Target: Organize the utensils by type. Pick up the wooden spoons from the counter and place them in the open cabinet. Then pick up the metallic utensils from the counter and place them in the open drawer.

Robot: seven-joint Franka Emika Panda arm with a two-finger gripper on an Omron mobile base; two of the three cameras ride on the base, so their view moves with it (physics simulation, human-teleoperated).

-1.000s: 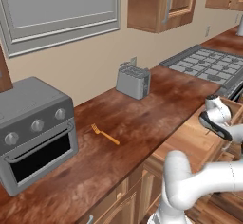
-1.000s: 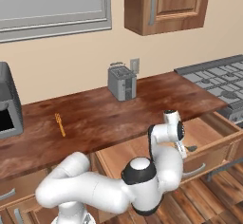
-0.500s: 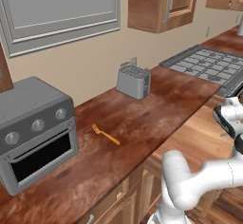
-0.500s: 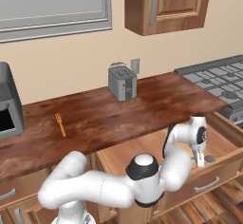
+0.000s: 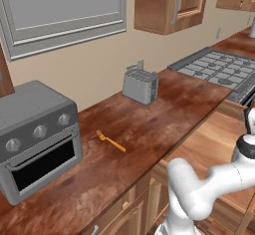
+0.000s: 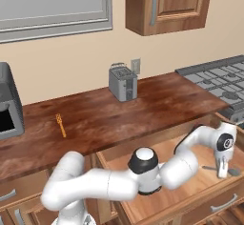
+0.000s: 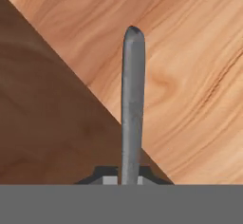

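**Gripper in open drawer, closed on grey utensil; orange fork on bench**

Landmark: the small grey two-slot toaster (image 6: 122,82) at the back of the dark reddish-brown wood-grain bench (image 6: 157,100).

- Slim grey metal utensil (image 7: 132,99): one. In the hand view its long axis runs straight away from the fingertips, with the rounded end farthest out. In the right base view it lies low in the drawer, diagonally across it, well below and right of the toaster.
- Two-finger gripper (image 7: 122,179): pinched closed on the near end of that utensil, over the light tan floor of the shallow wooden drawer (image 6: 188,193).
- Small orange-gold fork (image 5: 110,141): one. It lies flat on the bench, well left of the toaster and nearer the front edge, with its tines toward the wall and its handle toward the front.
- Box-shaped grey toaster oven (image 5: 35,139): one, farther left of the toaster than the fork.
- Medium-brown wooden wall cabinet (image 6: 167,5): above and right of the toaster.
- Grey stove grates (image 5: 219,67): right of the toaster.
- Beige wall behind.
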